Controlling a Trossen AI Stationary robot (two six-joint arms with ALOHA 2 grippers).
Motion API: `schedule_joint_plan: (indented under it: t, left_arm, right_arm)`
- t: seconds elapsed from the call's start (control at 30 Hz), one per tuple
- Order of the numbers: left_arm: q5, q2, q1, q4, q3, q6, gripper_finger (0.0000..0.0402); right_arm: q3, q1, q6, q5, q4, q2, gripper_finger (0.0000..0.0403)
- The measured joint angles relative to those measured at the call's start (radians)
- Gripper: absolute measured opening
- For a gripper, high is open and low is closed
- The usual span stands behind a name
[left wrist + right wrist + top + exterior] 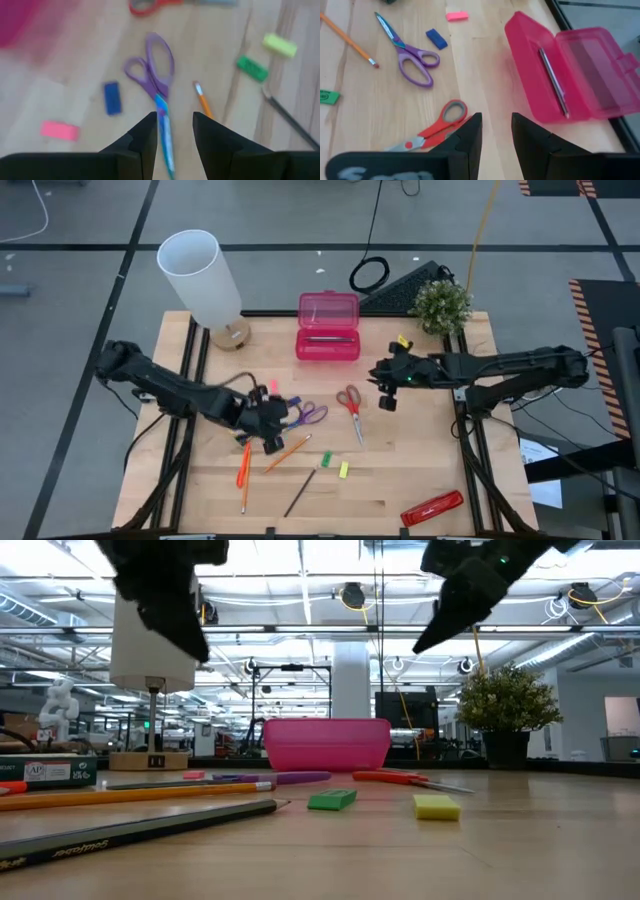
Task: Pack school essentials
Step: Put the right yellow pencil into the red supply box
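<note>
Only overhead — red bar (432, 508), table corner (480, 515).

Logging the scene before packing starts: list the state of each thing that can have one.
Translucent pink plastic case: open, one dark pencil inside.
Purple-handled scissors: closed, flat on table.
Red-handled scissors: closed, flat on table.
Left gripper: open, above the purple scissors' blades.
Right gripper: open, raised between red scissors and case.
White lamp: upright.
</note>
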State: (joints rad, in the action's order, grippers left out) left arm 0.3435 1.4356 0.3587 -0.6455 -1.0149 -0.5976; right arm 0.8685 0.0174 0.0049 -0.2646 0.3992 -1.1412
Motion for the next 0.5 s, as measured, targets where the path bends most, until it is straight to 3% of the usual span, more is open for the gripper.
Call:
schedule_joint_plan:
  t: [0.3,0.5]
  left_arm:
    - [-0.013,0.181,0.102,0.023,-0.001,-0.209,0.0129]
    - [-0.029,0.252,0.151,0.096,-0.004,-0.266,0.0129]
  right_arm:
    - [-0.036,-0.003,0.053,0.006,0.05,0.07,0.01]
    - [-0.036,-0.038,0.103,0.004,0.118,0.104,0.01]
